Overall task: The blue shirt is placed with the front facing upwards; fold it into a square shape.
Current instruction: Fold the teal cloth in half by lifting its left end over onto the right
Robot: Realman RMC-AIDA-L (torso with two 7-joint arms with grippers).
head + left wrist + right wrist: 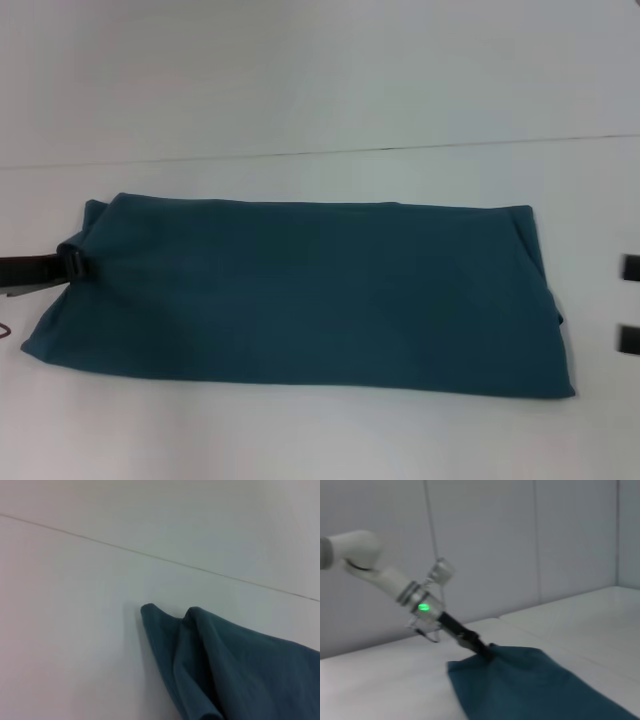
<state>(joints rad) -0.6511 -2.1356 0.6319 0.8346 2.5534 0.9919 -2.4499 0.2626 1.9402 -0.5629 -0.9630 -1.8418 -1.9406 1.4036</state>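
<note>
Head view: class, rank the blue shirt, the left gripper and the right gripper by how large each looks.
1. blue shirt, by far the largest.
2. left gripper and right gripper: both small and cut off at the frame edges, so I won't rank them.

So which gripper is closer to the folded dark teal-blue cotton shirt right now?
Left. The left gripper is at the folded dark teal-blue cotton shirt's left edge, pinching the fabric. The right gripper sits just off the shirt's right edge, not touching it.
</note>
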